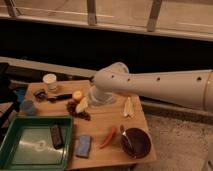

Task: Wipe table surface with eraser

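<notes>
The eraser (pixel 56 136), a small dark block, lies inside the green tray (pixel 20 150) at the table's front left. My white arm reaches in from the right over the middle of the light wooden table surface (pixel 107 120). Its end, with the gripper (pixel 90 100), hangs well above the table centre next to a pale yellow fruit piece (pixel 82 105). The gripper is open, well up and to the right of the eraser, and holds nothing that I can see. The arm's bulk hides most of the gripper.
A blue-grey sponge (pixel 83 146) and a red chili (pixel 107 137) lie near the front edge. A dark red bowl (pixel 136 142) with a spoon sits front right. A banana (pixel 128 106), grapes (pixel 79 111), an orange fruit (pixel 77 94), a white cup (pixel 50 81) and a blue cup (pixel 27 106) crowd the table.
</notes>
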Robot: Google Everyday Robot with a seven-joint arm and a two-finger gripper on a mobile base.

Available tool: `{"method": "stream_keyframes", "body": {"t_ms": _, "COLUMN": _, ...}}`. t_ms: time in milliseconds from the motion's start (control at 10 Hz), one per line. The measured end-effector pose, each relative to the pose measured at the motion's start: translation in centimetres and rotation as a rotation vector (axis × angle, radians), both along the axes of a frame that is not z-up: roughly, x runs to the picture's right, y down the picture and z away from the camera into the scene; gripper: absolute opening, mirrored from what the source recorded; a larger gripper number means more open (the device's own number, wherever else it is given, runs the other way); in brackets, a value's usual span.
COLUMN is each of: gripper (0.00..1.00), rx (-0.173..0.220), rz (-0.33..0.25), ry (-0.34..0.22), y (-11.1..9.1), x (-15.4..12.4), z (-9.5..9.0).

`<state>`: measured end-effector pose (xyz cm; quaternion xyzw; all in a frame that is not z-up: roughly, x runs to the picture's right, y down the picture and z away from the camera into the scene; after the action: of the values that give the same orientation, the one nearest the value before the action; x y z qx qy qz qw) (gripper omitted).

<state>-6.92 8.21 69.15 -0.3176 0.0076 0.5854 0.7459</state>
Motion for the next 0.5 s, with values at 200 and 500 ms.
{"method": "stream_keyframes", "body": {"t_ms": 200, "gripper": 0.80, "rx": 0.039, "rz": -0.092, "ry": -0.056, "y": -0.4, "x": -5.4, "z": -0.4}}
{"method": "stream_keyframes", "body": {"t_ms": 500, "gripper": 0.80, "rx": 0.073, "rz": -0.228, "ry": -0.130, "y": 1.0, "x": -12.9, "z": -1.2}}
